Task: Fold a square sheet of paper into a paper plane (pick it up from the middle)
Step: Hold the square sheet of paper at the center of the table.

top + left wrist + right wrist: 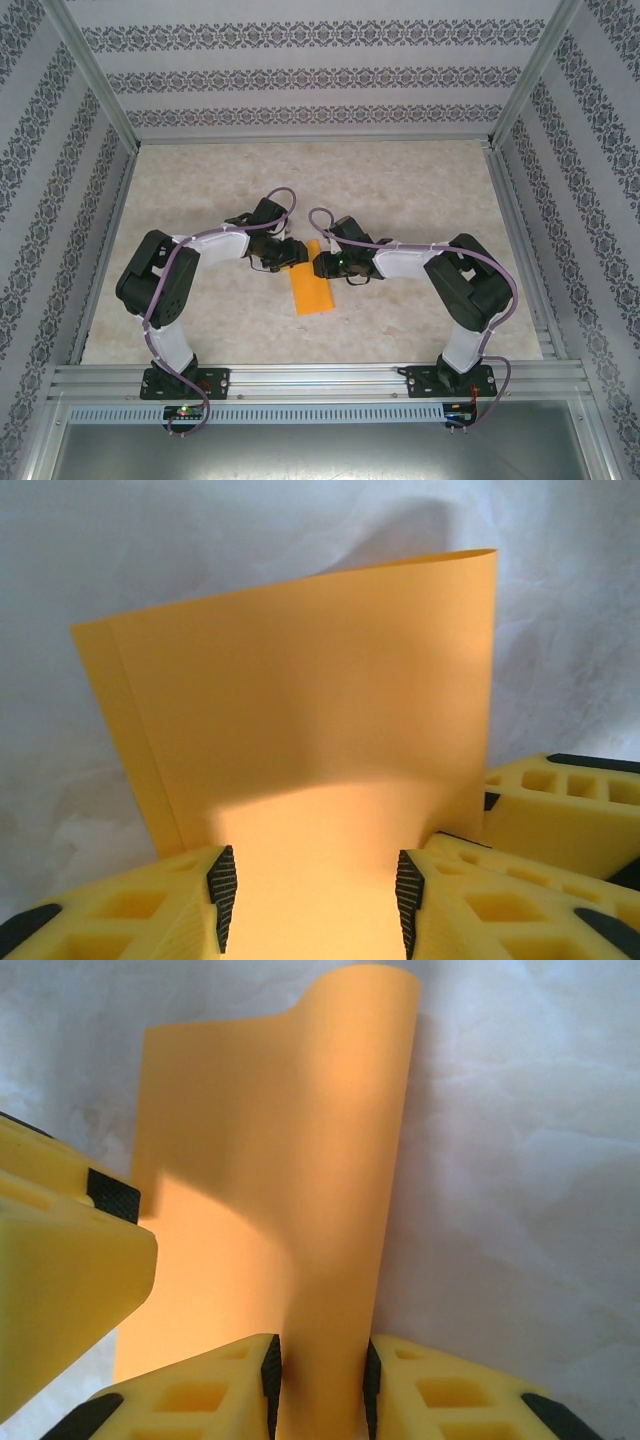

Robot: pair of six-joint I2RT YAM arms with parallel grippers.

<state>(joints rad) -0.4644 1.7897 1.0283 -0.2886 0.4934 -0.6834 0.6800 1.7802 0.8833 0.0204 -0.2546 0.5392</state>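
Marble-patterned tabletop (400, 190) carries the square sheet of paper (311, 290) at the centre of the top view, doubled over into a narrow orange-yellow strip. Its upper end sits between the two grippers. In the right wrist view the sheet (270, 1160) curls into a smooth rolled fold, and the right gripper (320, 1385) pinches that fold between its pads. The left gripper (312, 900) has its jaws parted with the bowed sheet (320, 710) spanning the gap; whether they press it I cannot tell.
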